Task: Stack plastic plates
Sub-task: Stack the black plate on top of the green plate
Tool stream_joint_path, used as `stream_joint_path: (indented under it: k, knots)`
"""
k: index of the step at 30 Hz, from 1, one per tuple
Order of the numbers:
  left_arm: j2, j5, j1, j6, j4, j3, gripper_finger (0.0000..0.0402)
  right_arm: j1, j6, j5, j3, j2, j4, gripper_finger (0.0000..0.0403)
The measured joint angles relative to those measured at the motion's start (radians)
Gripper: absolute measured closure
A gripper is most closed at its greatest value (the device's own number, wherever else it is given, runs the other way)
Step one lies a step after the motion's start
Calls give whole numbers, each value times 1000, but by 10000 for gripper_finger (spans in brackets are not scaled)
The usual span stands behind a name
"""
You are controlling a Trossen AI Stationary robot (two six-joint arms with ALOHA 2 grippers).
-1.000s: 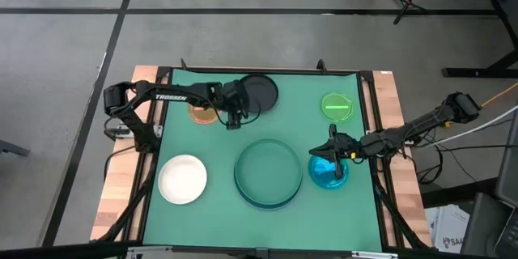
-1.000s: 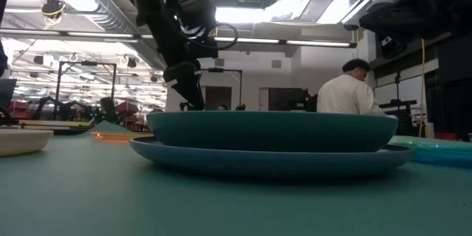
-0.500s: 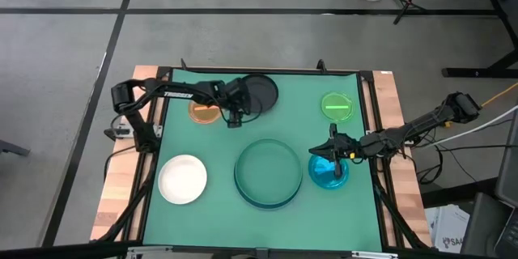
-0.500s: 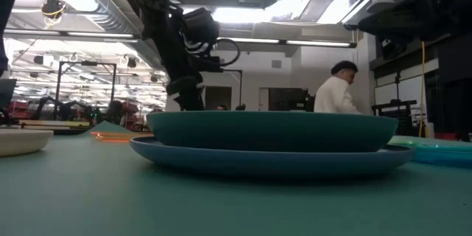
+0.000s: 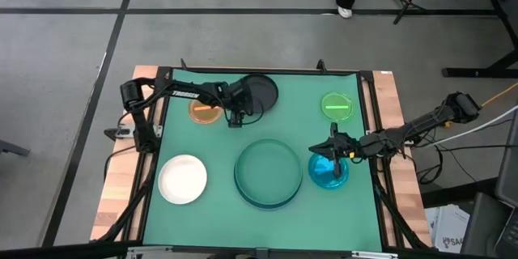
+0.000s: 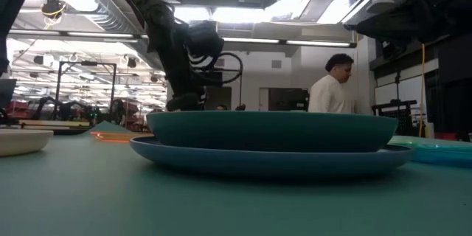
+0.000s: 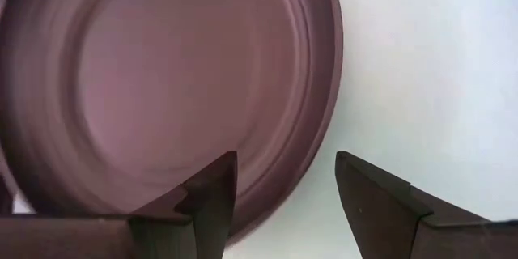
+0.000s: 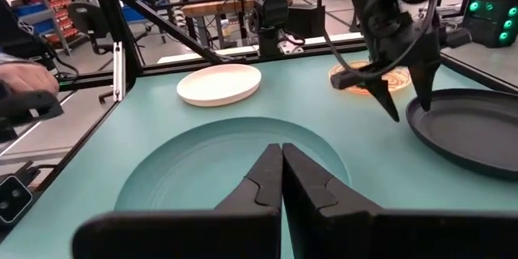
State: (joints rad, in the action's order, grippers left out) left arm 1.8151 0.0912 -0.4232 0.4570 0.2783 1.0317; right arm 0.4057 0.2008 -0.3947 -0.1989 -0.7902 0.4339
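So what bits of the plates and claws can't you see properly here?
- Black plate: high view, the left claw and its arm cover its near edge; left wrist view, picture edges cut it off.
- Orange plate: high view, partly under the left arm.
- Cyan plate: high view, the shut right claw covers part.
- Green plate: low view, only partly visible beyond the cyan plate.
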Motion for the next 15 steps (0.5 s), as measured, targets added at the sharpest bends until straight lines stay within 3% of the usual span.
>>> stream_joint_path:
  k: [15]
  knots:
    - [30, 23, -13, 25, -44, 1, 210, 0, -1, -16, 0, 0, -18, 402]
